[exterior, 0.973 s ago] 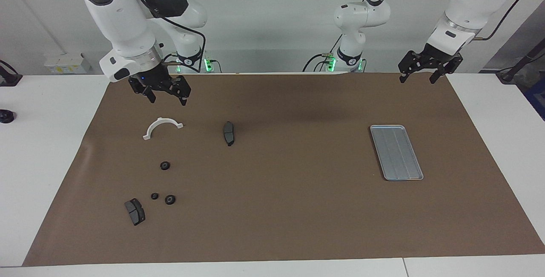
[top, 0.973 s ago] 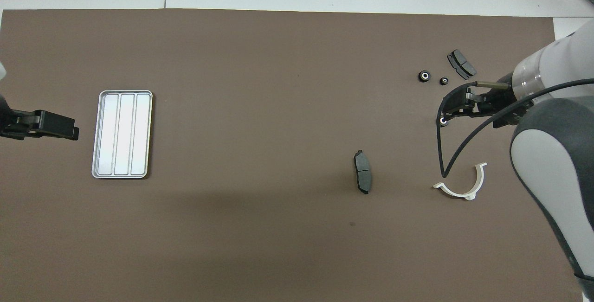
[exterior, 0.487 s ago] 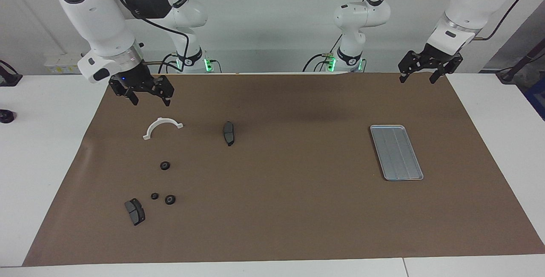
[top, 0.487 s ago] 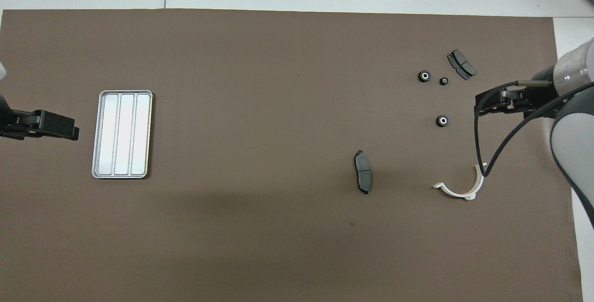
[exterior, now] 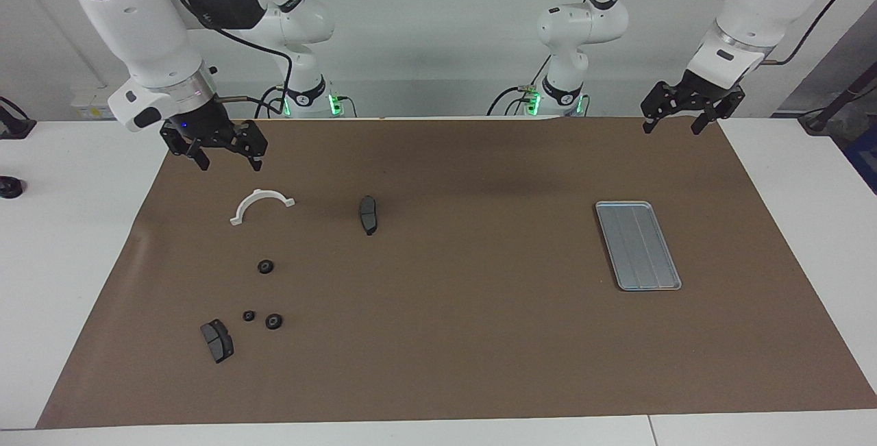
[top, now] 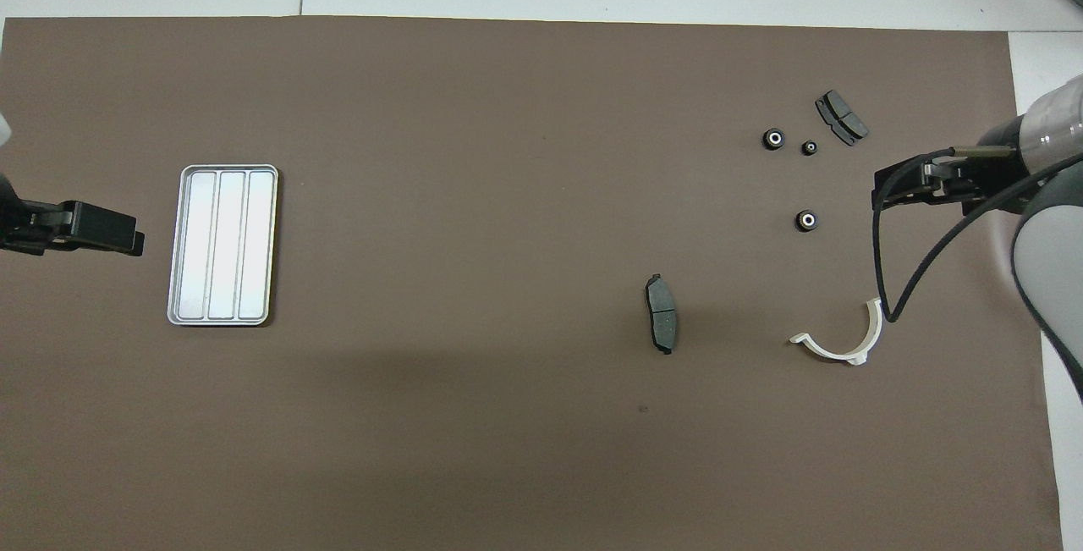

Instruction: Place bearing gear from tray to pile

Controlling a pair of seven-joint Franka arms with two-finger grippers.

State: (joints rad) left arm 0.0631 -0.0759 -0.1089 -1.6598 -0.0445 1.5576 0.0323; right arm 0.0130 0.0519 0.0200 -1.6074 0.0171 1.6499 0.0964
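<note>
The silver tray lies empty toward the left arm's end of the mat; it also shows in the overhead view. Three black gears lie loosely on the mat toward the right arm's end, and the overhead view shows them too. My right gripper is open and empty, raised over the mat's edge beside the white half-ring. My left gripper is open and empty, raised over the mat's edge and waiting.
One dark brake pad lies near the mat's middle. Another brake pad lies beside the two gears farthest from the robots. The brown mat covers the white table.
My right gripper has moved up and away from the gears toward the right arm's end of the table, still open and empty. The left arm has not moved.
</note>
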